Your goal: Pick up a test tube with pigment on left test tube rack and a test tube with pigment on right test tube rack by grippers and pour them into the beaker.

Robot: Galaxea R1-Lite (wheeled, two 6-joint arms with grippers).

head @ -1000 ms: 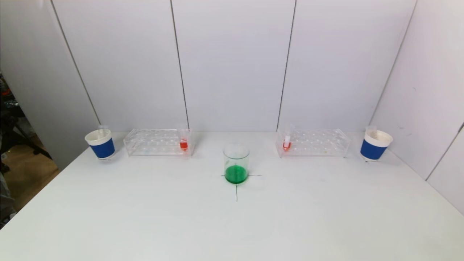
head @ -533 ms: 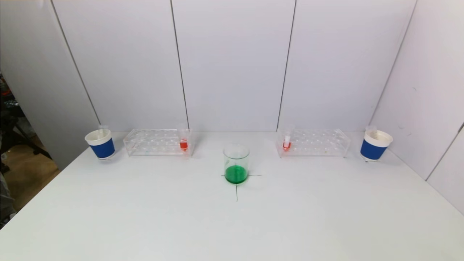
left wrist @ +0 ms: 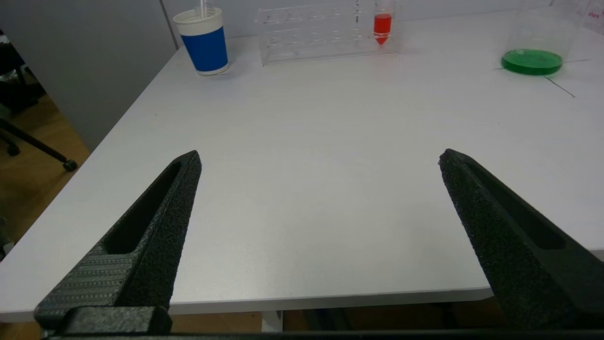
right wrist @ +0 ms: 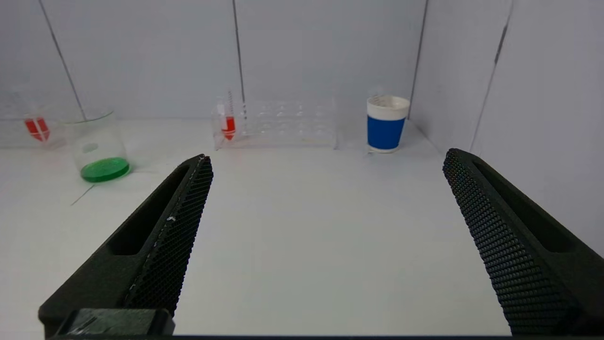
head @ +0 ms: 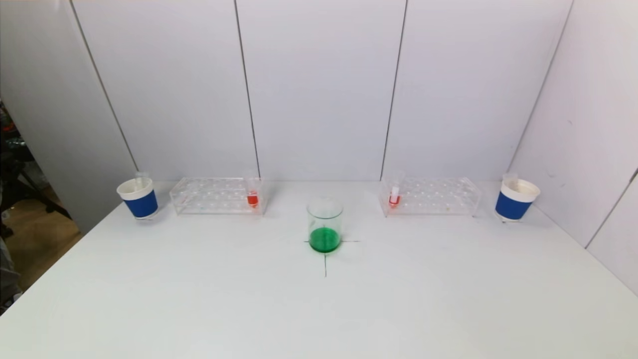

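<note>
Two racks flank our beaker (head: pixel 324 226) of green liquid on the white surface (head: pixel 319 309): the left rack (head: pixel 217 195) holds a red-filled tube (head: pixel 252 195), the right rack (head: pixel 431 196) another (head: pixel 395 195). Our left claw (left wrist: pixel 318 158) and right claw (right wrist: pixel 328 160) both gape wide near the surface's front edge, holding nothing.

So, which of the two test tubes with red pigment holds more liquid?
The test tube in the left rack: its red column is wider and taller. The test tube in the right rack shows a red column in its lower part.
</note>
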